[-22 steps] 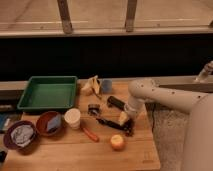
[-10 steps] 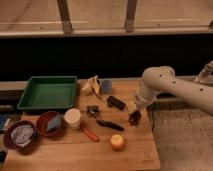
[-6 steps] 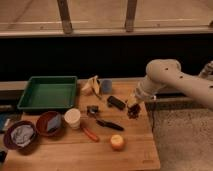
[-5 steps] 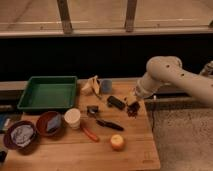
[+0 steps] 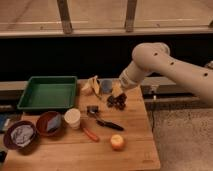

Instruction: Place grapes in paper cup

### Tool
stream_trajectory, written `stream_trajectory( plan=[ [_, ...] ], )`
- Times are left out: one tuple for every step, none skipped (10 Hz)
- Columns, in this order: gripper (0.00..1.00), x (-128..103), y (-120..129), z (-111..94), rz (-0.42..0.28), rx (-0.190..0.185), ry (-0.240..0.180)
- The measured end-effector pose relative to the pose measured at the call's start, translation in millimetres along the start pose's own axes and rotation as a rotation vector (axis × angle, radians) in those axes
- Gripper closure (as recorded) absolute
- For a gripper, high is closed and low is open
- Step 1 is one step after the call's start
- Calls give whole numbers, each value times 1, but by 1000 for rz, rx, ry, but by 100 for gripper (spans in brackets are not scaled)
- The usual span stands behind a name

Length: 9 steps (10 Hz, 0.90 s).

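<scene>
Our gripper is pinched tight on the grapes, which hang just under it, over the back of the board. We think we are carrying them. Next we must go left to the white cup, stop above it, and let go. The grapes look dark, small and bumpy.

light: dim, warm | source: overhead, wooden table top brightest | shadows: soft, short beneath things on the table; black band behind its far edge | focus: soft blur throughout | gripper: over the table's far edge, closed on grapes, a murky dark clump
</scene>
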Motion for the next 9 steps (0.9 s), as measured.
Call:
stream_trajectory(
  plan=[
    [100, -12, 21, 4, -49, -20, -4],
    [100, -21, 46, 8, -103, -50, -5],
    [100, -24, 65, 11, -143, -74, -2],
    [100, -25, 91, 13, -194, -97, 8],
    [100, -25, 97, 14, -206, -102, 11],
    [100, -25, 96, 14, -204, -101, 11],
    [100, -24, 95, 14, -202, -100, 10],
    [100, -25, 96, 14, -205, -101, 11],
    [100, -25, 96, 14, -204, -101, 11]
  ],
)
